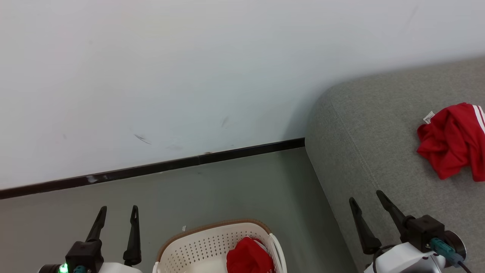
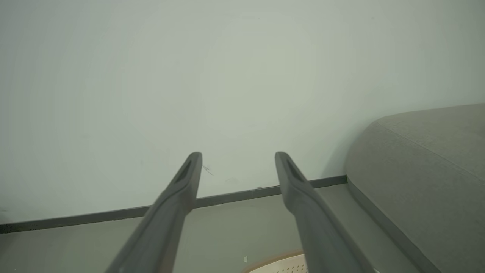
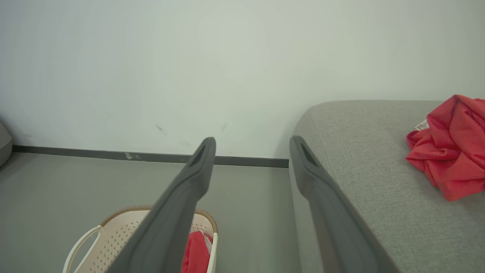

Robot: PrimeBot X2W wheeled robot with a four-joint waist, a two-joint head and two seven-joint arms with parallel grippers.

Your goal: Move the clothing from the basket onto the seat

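One red garment with white stripe trim (image 1: 452, 142) lies crumpled on the grey seat (image 1: 363, 136) at the right; it shows too in the right wrist view (image 3: 447, 151). A second red garment (image 1: 249, 257) sits in the cream perforated basket (image 1: 197, 246) on the floor at the bottom centre, also seen as clothing (image 3: 195, 252) inside the basket (image 3: 110, 239). My left gripper (image 1: 117, 212) is open at the lower left, left of the basket. My right gripper (image 1: 366, 200) is open above the seat's front left part. Both hold nothing.
A pale wall (image 1: 151, 76) with a dark baseboard (image 1: 151, 167) runs behind the grey floor (image 1: 227, 189). The seat's rounded corner (image 2: 416, 163) rises to the right of the basket. A small white scrap (image 1: 184, 228) lies on the floor beside the basket rim.
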